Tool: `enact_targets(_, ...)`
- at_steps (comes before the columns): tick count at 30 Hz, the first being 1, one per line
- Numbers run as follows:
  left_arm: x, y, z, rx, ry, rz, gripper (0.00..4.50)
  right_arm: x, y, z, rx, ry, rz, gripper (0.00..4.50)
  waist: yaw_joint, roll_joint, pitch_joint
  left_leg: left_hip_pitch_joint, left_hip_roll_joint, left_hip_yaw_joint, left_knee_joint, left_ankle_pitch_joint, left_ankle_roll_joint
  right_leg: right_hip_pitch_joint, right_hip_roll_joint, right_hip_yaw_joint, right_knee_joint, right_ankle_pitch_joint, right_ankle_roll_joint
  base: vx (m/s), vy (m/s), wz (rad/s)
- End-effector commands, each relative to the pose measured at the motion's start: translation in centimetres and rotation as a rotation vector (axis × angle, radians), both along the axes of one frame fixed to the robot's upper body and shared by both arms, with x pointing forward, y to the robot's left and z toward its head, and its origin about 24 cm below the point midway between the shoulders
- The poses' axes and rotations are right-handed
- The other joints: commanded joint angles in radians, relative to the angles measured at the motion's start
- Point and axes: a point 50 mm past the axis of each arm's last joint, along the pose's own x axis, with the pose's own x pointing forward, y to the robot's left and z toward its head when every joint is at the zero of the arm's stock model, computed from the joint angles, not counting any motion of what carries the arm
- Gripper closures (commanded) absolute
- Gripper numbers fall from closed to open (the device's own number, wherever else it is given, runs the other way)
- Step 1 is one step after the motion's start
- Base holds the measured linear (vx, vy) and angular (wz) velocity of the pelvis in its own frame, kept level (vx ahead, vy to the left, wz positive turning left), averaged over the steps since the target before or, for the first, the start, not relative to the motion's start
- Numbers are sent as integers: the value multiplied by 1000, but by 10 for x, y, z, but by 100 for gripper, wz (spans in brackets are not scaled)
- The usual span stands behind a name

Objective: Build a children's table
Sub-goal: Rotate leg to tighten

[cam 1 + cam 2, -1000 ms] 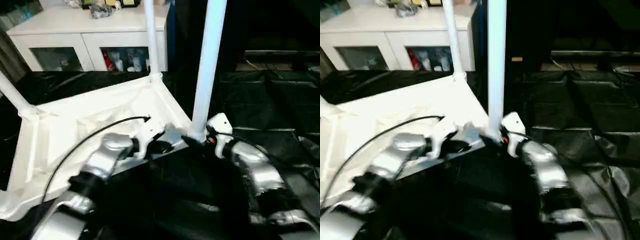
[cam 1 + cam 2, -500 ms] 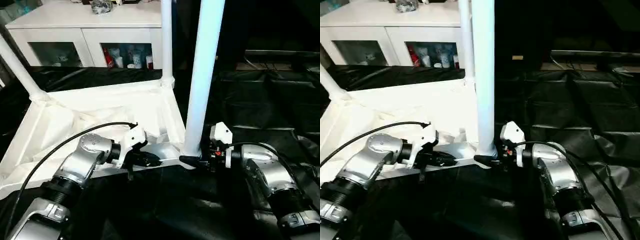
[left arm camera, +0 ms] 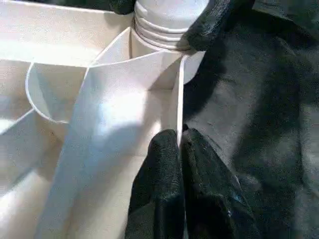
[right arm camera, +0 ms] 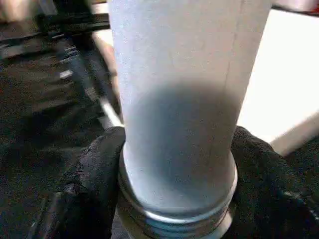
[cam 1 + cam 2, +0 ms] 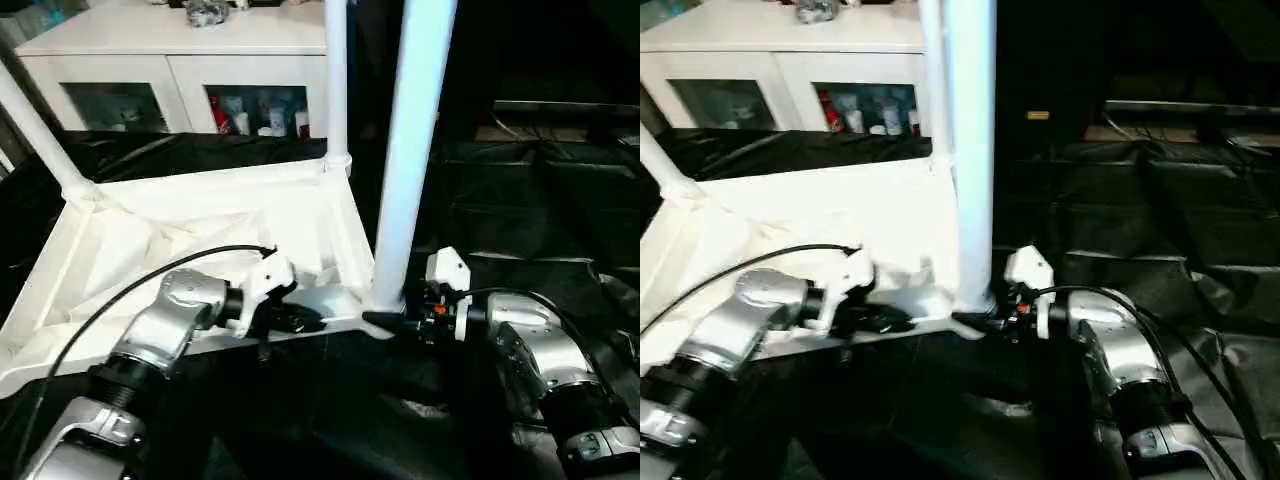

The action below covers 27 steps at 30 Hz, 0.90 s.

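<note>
Nearest the robot, the children's table (image 5: 200, 215) lies upside down on black sheeting (image 5: 520, 210), ribbed underside up, and both grippers are working its closest corner. The left gripper (image 3: 178, 149) has its two black fingers (image 3: 159, 169) pinched almost together on the thin upright edge wall of the table top, just short of that corner. The wall's white edge shows as a sliver between the pads. The right gripper (image 5: 385, 320) comes at the same corner from the other side. Its fingers (image 4: 89, 184) are closed round the base of the near leg (image 5: 410, 150), one pad on each side of the tube, wrapped about it just above the threaded rings where it meets the corner socket (image 3: 164, 27). That leg stands upright in the socket and rises out of the top of the head view.

Beyond the near corner, the table top slopes away. A second leg (image 5: 336, 80) stands in the far corner on the same side. A third leg (image 5: 40, 135) leans out from the far corner on the robot's left.

Farthest from the near corner, behind the table, stands a white cabinet (image 5: 170, 70) with glass doors, small bottles and jars visible inside.
</note>
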Motion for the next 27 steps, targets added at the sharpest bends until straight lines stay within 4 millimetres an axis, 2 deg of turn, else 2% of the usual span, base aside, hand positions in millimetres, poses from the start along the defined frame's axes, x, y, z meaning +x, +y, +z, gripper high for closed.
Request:
enact_targets(1, 10, -6, 2, 11, -49, 87, 450, 4, 10, -3, 7, -17, -62, 178, -1, -16, -66, 25, 65, -30, -67, -98, 107, 47, -82, 46, -71, -25, -270, 0, 0, 0)
enact_targets(4, 17, -19, 0, 4, -73, 166, 450, 12, 17, -13, -10, -3, -220, 178, -1, -16, -65, 26, 62, -30, -69, -118, 85, 49, -82, 46, -73, -56, -258, 0, 0, 0)
enact_targets(5, 17, -19, 0, 4, -73, 166, 450, 12, 17, -13, -10, -3, -220, 178, -5, -14, -64, 26, 63, -30, -71, -119, 82, 47, -81, 48, -74, -58, -257, 0, 0, 0)
enact_targets(6, 19, -24, 0, 4, -82, 196, 450, 15, 21, -16, -12, 8, -285, 178, -6, -14, -65, 29, 63, -30, -72, -129, 72, 46, -81, 48, -77, -66, -254, 0, 0, 0)
enact_targets(8, 24, -36, 0, -5, -87, 246, 450, 20, 30, -21, -10, 23, -394, 179, -8, -15, -66, 26, 61, -31, -72, -110, 71, 49, -80, 47, -73, -45, -253, 0, 0, 0)
enact_targets(9, 26, -44, 1, -16, -90, 269, 450, 23, 37, -22, -18, 19, -455, 180, -6, -15, -65, 30, 61, -30, -72, -121, 69, 47, -82, 48, -77, -54, -250, 0, 0, 0)
enact_targets(10, 29, -58, 3, -4, -136, 278, 450, 27, 50, -23, -35, 17, -532, 180, -9, -12, -65, 29, 60, -30, -73, -119, 61, 45, -79, 48, -78, -58, -246, 0, 0, 0)
enact_targets(12, 29, -64, 3, -9, -140, 272, 450, 28, 57, -23, -36, 17, -533, 180, -10, -13, -65, 32, 59, -32, -77, -143, 46, 47, -81, 47, -82, -92, -236, 0, 0, 0)
enact_targets(14, 28, -70, 4, -36, -119, 265, 450, 25, 68, -20, -15, -2, -463, 180, -8, -14, -64, 29, 60, -31, -76, -153, 48, 50, -85, 50, -83, -87, -232, 0, 0, 0)
enact_targets(15, 27, -72, 5, -38, -115, 241, 450, 23, 72, -17, -3, -24, -405, 145, -7, -15, -66, 28, 60, -31, -75, -146, 57, 50, -85, 50, -82, -67, -231, 0, 0, 0)
enact_targets(16, 27, -72, 5, -37, -115, 239, 450, 23, 71, -17, -1, -27, -402, 110, -6, -15, -66, 25, 60, -31, -74, -136, 66, 51, -85, 50, -79, -50, -230, 0, 0, 0)
enact_targets(20, 25, -67, 4, -38, -110, 217, 450, 24, 62, -11, 39, -30, -377, 93, -5, -13, -66, 25, 61, -31, -72, -129, 85, 52, -85, 49, -78, -30, -237, 0, 0, 0)
enact_targets(21, 25, -63, 5, -49, -122, 194, 450, 24, 52, -8, 26, -49, -344, 65, -5, -14, -67, 24, 60, -31, -72, -129, 91, 53, -85, 48, -78, -28, -238, 0, 0, 0)
enact_targets(25, 19, -50, 4, -70, -111, 103, 450, 23, 26, -1, 7, -76, -263, 60, 0, -15, -72, 19, 61, -30, -63, -89, 128, 56, -84, 45, -66, 60, -257, 0, 0, 0)
enact_targets(27, 12, -39, 3, -64, -94, 33, 450, 19, 14, 2, -13, -76, -173, 60, 2, -15, -72, 17, 63, -31, -62, -89, 140, 56, -84, 42, -65, 61, -259, 0, 0, 0)
